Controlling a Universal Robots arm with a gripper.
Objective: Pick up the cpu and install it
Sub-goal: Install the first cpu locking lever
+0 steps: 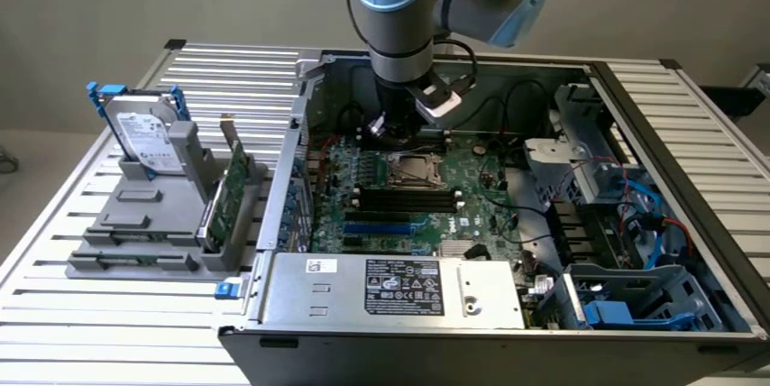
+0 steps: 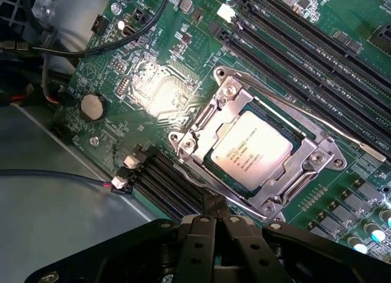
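Gripper: black fingers are seen pressed fully together, nothing held, tips just above the near edge of the socket frame.
Cpu: small square silvery chip, seated flat inside the metal socket frame on the green motherboard.
Case: open computer tower lying on the slatted counter.

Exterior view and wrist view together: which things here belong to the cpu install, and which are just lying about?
Belongs to the job:
- cpu, already sitting in the socket frame on the motherboard
- claw, shut, holding nothing, close to the socket's edge

Just lying about:
- hard drive in the grey holder outside the case
- power supply
- blue drive bays
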